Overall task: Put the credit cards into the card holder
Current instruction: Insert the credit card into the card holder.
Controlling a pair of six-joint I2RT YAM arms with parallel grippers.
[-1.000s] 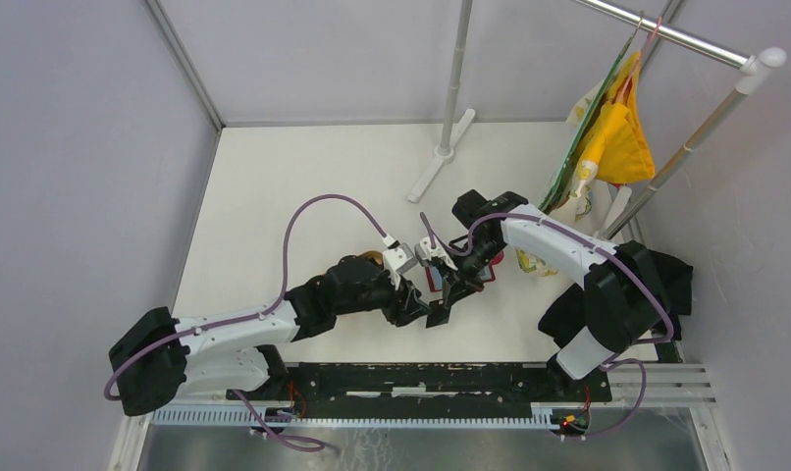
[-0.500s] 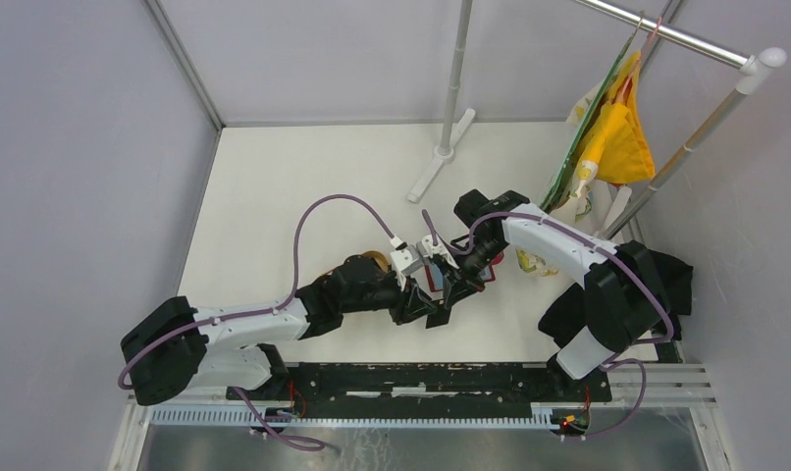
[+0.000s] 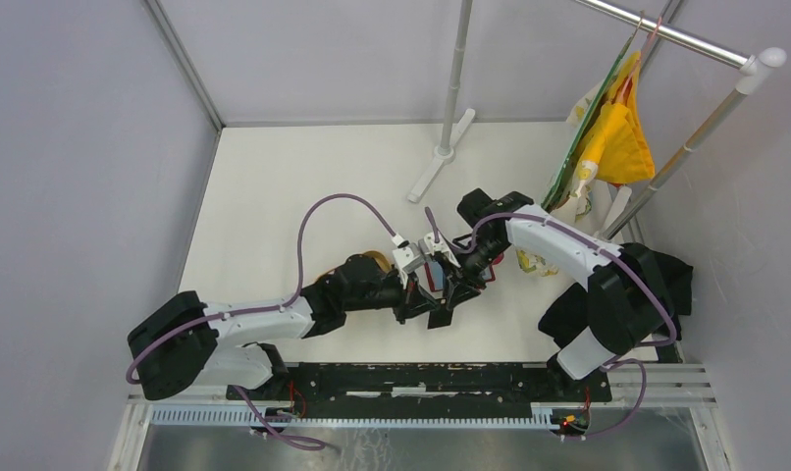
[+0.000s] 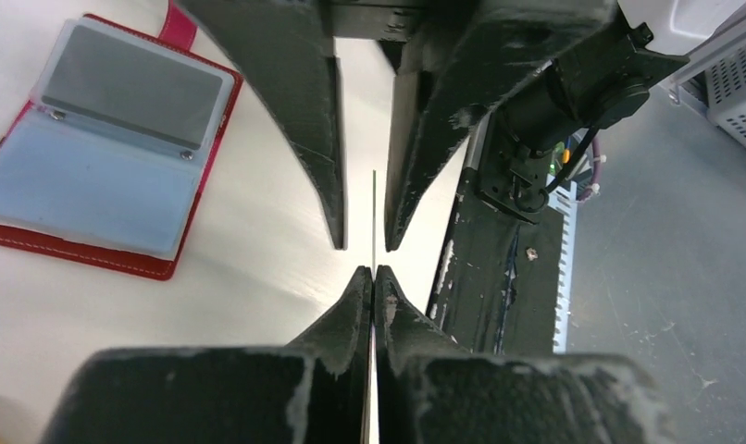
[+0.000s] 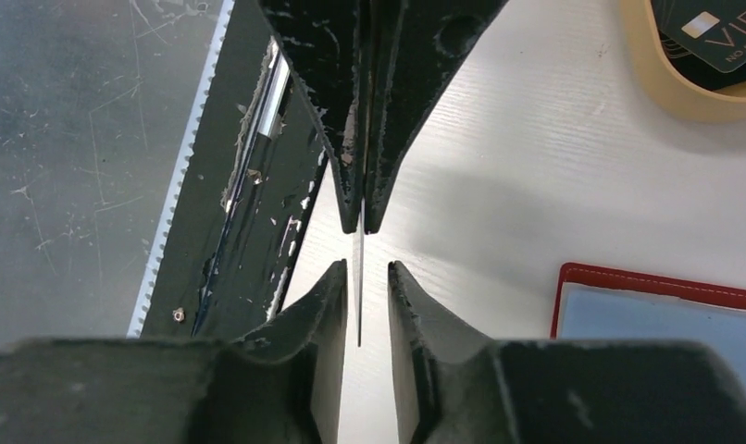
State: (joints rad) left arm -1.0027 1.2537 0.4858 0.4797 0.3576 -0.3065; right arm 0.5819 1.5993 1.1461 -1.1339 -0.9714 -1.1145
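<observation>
A thin credit card hangs edge-on above the table, passed between the two grippers. My left gripper is shut on one end of it. My right gripper is open, its fingers standing apart on either side of the card's other end without touching it. The red card holder lies open on the table to one side, its grey-blue pockets facing up, and its corner shows in the right wrist view. Another black credit card lies in the tan tray.
The table's near edge and the black rail lie just beside the grippers. A metal stand is at the back, with yellow cloth hanging from a rack on the right. A black cloth lies by the right arm.
My left gripper has closed on the card and its arm has moved slightly to the right. My right gripper, shut on the card before, has opened off it.
</observation>
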